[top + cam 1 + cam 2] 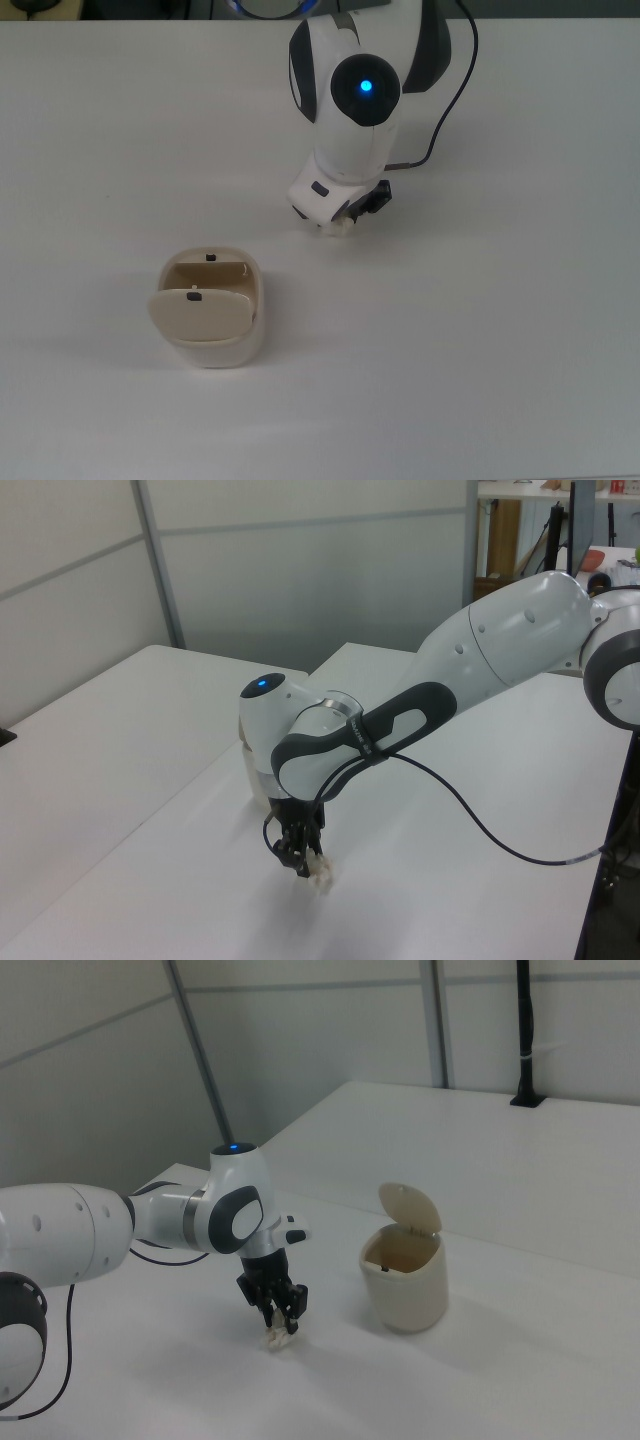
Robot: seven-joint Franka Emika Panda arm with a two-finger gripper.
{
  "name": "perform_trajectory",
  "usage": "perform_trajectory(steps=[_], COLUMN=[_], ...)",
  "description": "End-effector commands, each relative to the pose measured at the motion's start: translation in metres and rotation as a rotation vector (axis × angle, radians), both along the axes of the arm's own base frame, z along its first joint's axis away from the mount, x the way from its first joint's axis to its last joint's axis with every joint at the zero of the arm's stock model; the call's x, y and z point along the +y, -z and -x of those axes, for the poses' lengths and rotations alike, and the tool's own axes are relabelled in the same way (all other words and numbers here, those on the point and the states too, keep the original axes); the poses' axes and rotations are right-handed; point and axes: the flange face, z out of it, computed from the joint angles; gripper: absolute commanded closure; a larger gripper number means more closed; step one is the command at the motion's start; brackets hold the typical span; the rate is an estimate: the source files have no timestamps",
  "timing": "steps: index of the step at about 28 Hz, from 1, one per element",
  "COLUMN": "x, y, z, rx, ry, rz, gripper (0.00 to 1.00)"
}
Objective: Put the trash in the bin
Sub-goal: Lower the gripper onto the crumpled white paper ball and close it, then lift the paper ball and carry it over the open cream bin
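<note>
The small crumpled wad of off-white paper [320, 876] lies on the white table [480, 330], low against the surface. In the left view it shows as a pale lump at the tips of the black two-finger gripper [296, 861]; in the right view the paper wad [277, 1339] sits right under the gripper [281, 1322]. In the top view only a sliver of the wad [338, 228] peeks from beneath the gripper [345, 218].

Fingers: drawn in narrowly around the wad and apparently touching it on both sides; wad not lifted off the table.

White robot arm [500, 650] reaches down at a slant, its wrist housing carrying a lit blue indicator [366, 86]. A black cable [480, 830] loops from the wrist across the table in the left view.

The small cream-beige plastic bin with rounded corners [210, 310] stands upright well apart from the wad, toward the top view's lower left. Its swing flap lid [200, 314] is tilted open, showing the tan interior. Small dark marks on the lid and rear rim; too small to read as writing. In the right view the bin [404, 1280] is at the right view's right of the gripper, flap raised. In the left view the bin is mostly hidden behind the arm.

No legible brand, label or text anywhere.

Grey partition walls [300, 1040] back the table.
</note>
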Motion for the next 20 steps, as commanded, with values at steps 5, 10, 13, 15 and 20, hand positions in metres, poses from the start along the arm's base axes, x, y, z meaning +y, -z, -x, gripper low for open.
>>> perform_trajectory(steps=[5, 10, 13, 15, 20], x=[-0.048, -0.099, -0.124, -0.135, -0.145], y=[-0.097, -0.154, -0.176, -0.180, -0.172], z=[-0.002, -0.005, -0.014, -0.019, -0.043], rx=[-0.135, -0.223, -0.279, -0.315, -0.487], ry=[0.099, 0.189, 0.234, 0.251, 0.267], rz=[0.006, -0.012, -0.030, -0.035, -0.048], gripper=[0.95, 0.94, 0.93, 0.93, 0.93])
